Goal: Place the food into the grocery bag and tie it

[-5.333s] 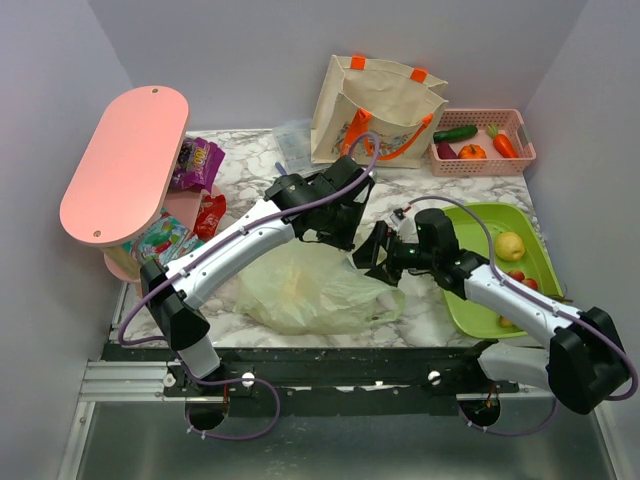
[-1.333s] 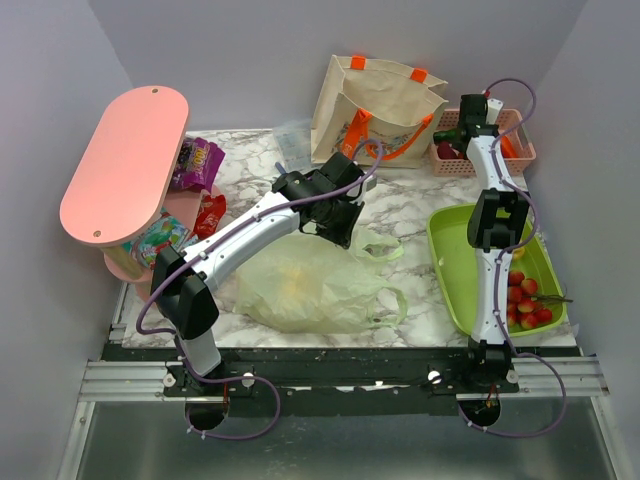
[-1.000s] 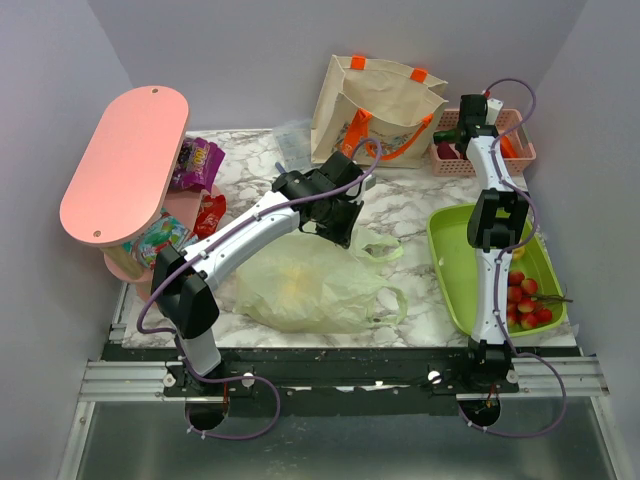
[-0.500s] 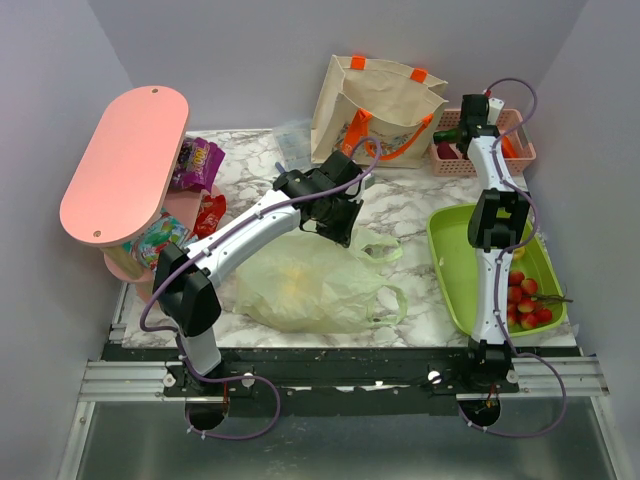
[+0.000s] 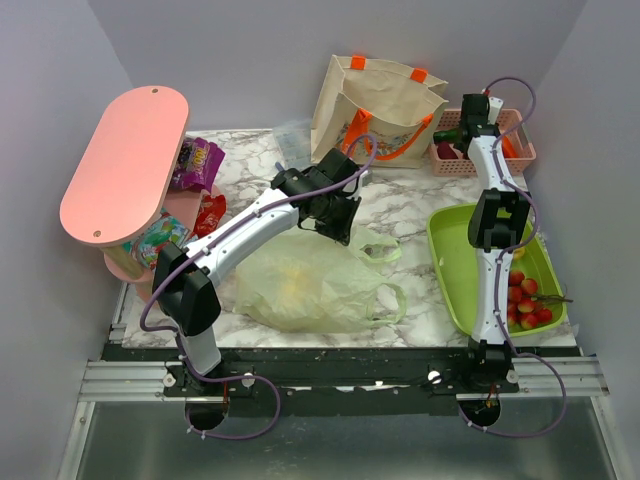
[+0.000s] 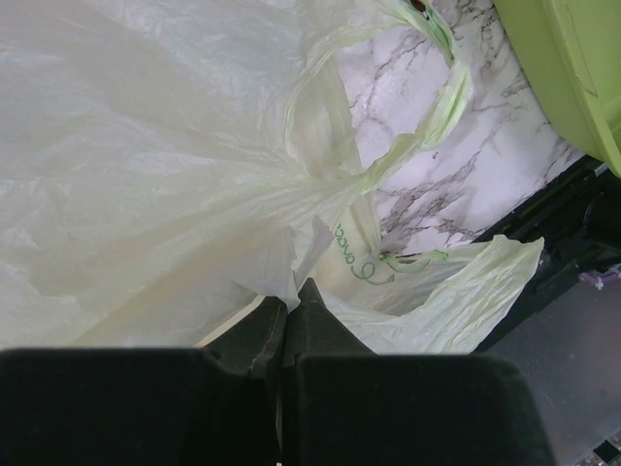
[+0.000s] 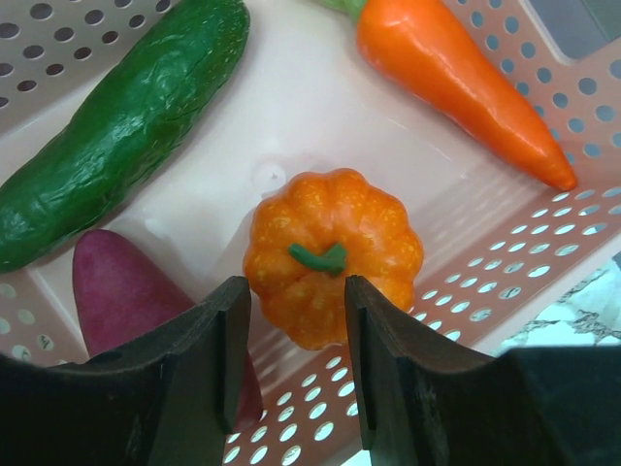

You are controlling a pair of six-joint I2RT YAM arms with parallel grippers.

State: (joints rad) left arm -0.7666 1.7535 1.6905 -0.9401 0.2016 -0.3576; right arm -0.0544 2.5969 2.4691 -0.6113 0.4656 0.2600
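Note:
The pale green grocery bag (image 5: 310, 285) (image 6: 146, 146) lies crumpled on the marble table, and a yellowish shape shows through its plastic. My left gripper (image 5: 340, 232) (image 6: 289, 291) is shut, pinching a fold of the bag beside one handle loop (image 6: 441, 97). My right gripper (image 5: 470, 138) (image 7: 294, 291) hangs open inside the pink basket (image 5: 518, 152), its fingers just above a small orange pumpkin (image 7: 335, 218) and not touching it. In the green tray (image 5: 450, 260) lie red strawberries (image 5: 525, 300).
In the basket a cucumber (image 7: 116, 136), a carrot (image 7: 456, 83) and a purple vegetable (image 7: 116, 291) surround the pumpkin. A beige tote (image 5: 375, 105) stands at the back. A pink shelf (image 5: 125, 160) with snack packets (image 5: 195, 162) fills the left.
The right arm left the bag seconds ago and now hovers over the basket, its jaws opened again. The left gripper has crept slightly back, still pinching the plastic.

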